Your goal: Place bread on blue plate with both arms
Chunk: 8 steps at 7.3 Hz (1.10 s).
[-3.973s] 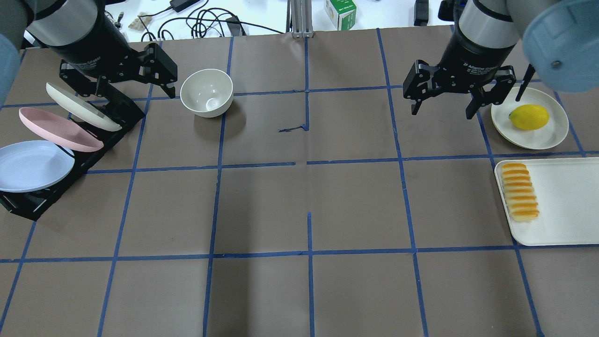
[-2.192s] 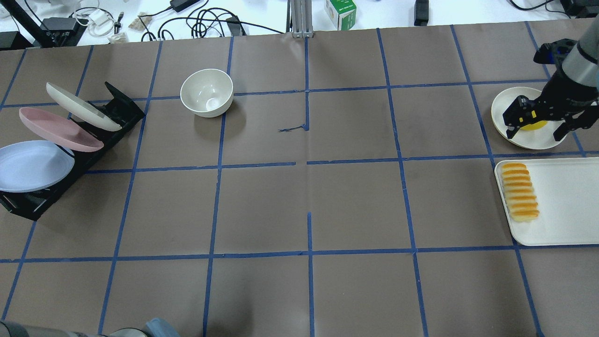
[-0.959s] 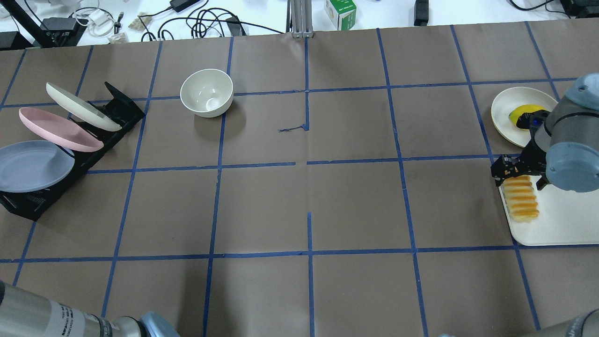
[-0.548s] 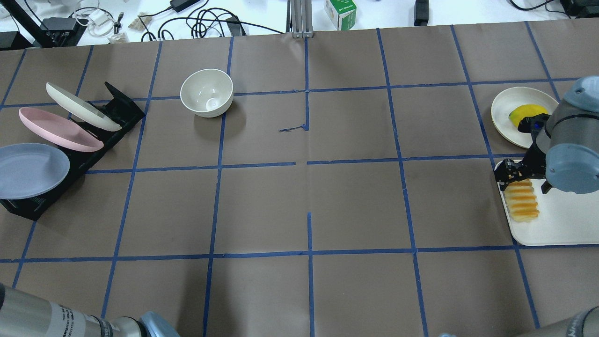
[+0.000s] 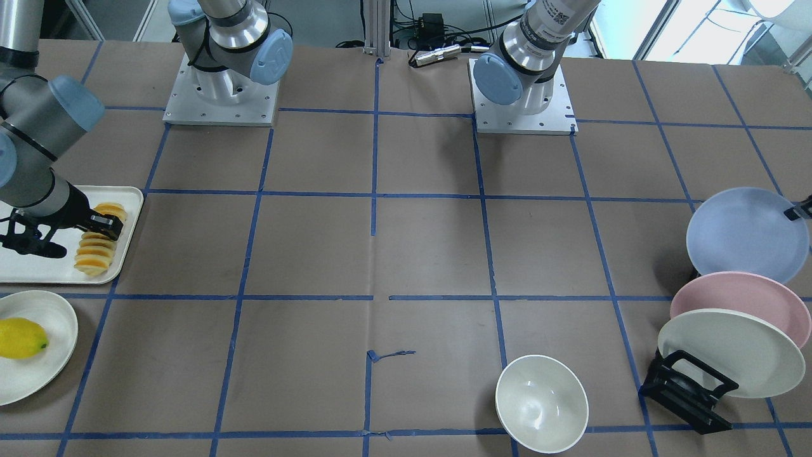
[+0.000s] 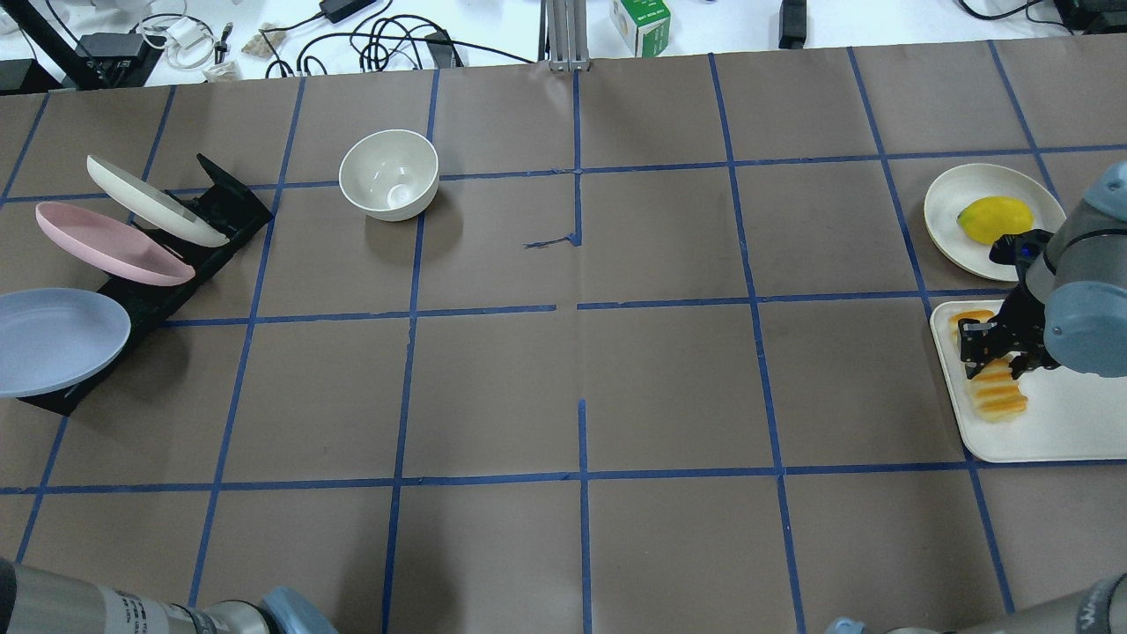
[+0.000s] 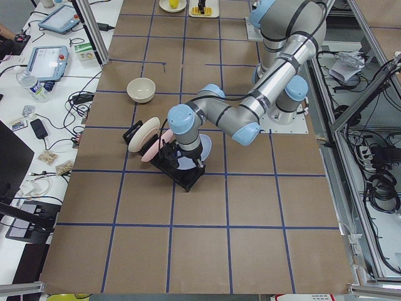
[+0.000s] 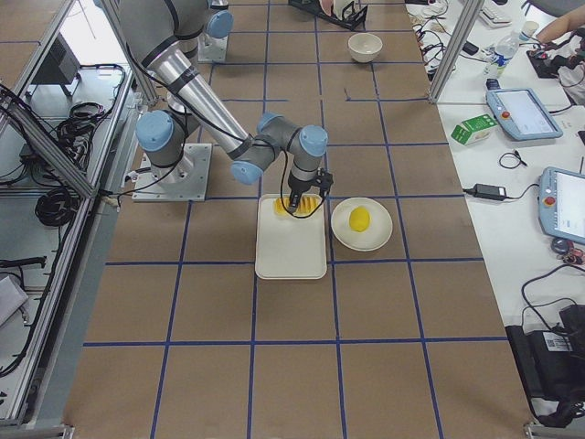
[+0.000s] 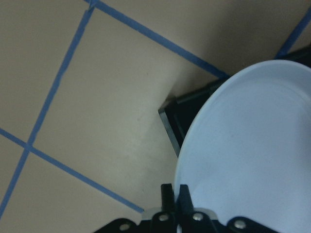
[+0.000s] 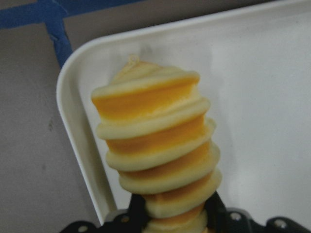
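The bread [image 6: 999, 396] lies on the left side of a white tray [image 6: 1065, 431] at the right edge of the table. My right gripper [image 6: 990, 348] is down over it, and in the right wrist view its fingers [image 10: 138, 213] are on both sides of the loaf [image 10: 155, 145]. The blue plate [image 6: 57, 339] leans at the near end of a black rack [image 6: 216, 216] on the left. My left gripper [image 9: 176, 199] is shut on the plate's rim [image 9: 252, 145]. In the overhead view the left gripper is out of frame.
A pink plate [image 6: 106, 242] and a cream plate [image 6: 154, 198] stand in the same rack. A cream bowl [image 6: 389, 173] sits at back left of centre. A lemon [image 6: 995, 218] lies on a small cream plate just behind the tray.
My right gripper came down from the lemon plate onto the bread and is closing; the loaf shifted slightly. The blue plate slid toward the near side of the rack.
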Tool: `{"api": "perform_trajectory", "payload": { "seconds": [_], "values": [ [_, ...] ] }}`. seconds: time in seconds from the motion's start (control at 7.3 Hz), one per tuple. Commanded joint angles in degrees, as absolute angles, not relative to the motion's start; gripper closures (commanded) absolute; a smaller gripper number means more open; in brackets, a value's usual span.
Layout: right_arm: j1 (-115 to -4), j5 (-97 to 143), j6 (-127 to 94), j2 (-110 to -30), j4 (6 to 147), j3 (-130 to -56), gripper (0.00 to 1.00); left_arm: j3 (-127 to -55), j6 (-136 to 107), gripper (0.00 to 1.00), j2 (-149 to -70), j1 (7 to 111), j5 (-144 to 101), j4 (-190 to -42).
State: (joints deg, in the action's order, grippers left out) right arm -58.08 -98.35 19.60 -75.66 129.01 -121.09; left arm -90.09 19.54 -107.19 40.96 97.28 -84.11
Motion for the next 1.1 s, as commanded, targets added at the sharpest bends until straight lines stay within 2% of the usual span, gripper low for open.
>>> {"api": "perform_trajectory", "payload": {
  "seconds": [0.0, 0.27, 0.55, 0.68, 0.96],
  "values": [
    [-58.0, -97.7, 19.8, -76.2, 128.7, -120.2, 1.0, -92.1, 20.1, 1.0, -104.5, 41.7, 86.7, -101.1],
    [-58.3, -97.5, 20.0, -77.1, 124.9, -116.4, 1.0, -96.7, 26.5, 1.0, -101.5, 43.0, 74.1, -102.9],
    [-60.1, -94.2, 20.0, -81.7, 115.7, -111.2, 1.0, -104.2, 26.3, 1.0, -97.8, 52.8, 56.6, -101.4],
    [-61.9, -91.3, 19.8, -84.1, 111.4, -108.7, 1.0, -107.1, 25.8, 1.0, -97.1, 58.0, 49.5, -94.3],
    [-68.4, -91.1, 18.5, -86.2, 106.7, -103.9, 1.0, -115.1, 18.5, 1.0, -97.6, 66.2, 47.9, -69.6]
  ]
}}
